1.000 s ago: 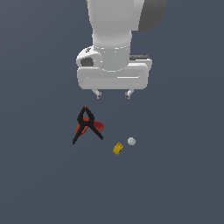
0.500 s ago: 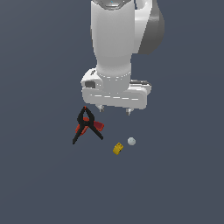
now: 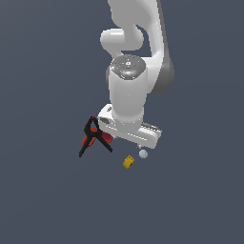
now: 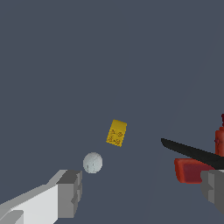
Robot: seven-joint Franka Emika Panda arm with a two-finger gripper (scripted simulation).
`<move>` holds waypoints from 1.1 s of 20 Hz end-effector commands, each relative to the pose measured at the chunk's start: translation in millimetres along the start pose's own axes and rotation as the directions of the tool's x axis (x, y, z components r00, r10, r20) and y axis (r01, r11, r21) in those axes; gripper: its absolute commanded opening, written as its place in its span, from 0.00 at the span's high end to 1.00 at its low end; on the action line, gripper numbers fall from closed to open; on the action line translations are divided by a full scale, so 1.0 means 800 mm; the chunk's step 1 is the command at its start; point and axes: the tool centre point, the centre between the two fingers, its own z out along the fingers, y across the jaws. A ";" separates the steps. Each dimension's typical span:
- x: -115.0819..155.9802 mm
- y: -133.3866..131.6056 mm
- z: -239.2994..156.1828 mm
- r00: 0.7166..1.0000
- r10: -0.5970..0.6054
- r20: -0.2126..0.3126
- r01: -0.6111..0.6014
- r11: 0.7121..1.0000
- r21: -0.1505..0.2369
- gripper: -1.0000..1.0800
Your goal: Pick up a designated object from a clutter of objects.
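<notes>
The designated object, a small yellow studded brick (image 3: pixel 128 161) (image 4: pixel 117 132), lies on the grey floor between the other pieces of the clutter of objects. A tiny pale grey ball (image 3: pixel 143 154) (image 4: pixel 92 162) rests just beside it. A black-and-red spring clamp (image 3: pixel 95 136) (image 4: pixel 197 157) lies on the exterior view's left of it. My gripper (image 4: pixel 140 192) is open and holds nothing. It hangs above the floor, short of the brick, with one finger (image 4: pixel 68 192) near the ball and the other over the clamp. The white hand (image 3: pixel 129 128) covers part of the clamp in the exterior view.
The floor (image 3: pixel 190 200) is a plain dark grey surface. Only the clamp, the ball and the brick lie on it.
The arm has come down and forward toward the three objects. Its hand has turned and now sits low, right behind the clamp and the ball. The objects have not moved.
</notes>
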 end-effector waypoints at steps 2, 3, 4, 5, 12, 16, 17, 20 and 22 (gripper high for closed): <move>0.005 -0.006 0.043 0.996 0.085 0.004 -0.085 0.996 -0.009 0.04; 0.005 -0.007 0.055 0.994 0.108 0.005 -0.108 0.994 -0.011 0.04; 0.006 -0.008 0.066 0.992 0.129 0.006 -0.129 0.992 -0.014 0.04; 0.006 -0.009 0.077 0.989 0.149 0.007 -0.149 0.989 -0.016 0.04; 0.006 -0.013 0.133 0.967 0.254 0.007 -0.253 0.967 -0.031 0.04; 0.005 -0.013 0.152 0.958 0.286 0.006 -0.286 0.958 -0.036 0.04; 0.005 -0.013 0.155 0.957 0.291 0.006 -0.291 0.956 -0.037 0.04; 0.004 -0.014 0.159 0.954 0.300 0.006 -0.300 0.953 -0.038 0.04; 0.004 -0.013 0.159 0.955 0.297 0.007 -0.296 0.954 -0.039 0.04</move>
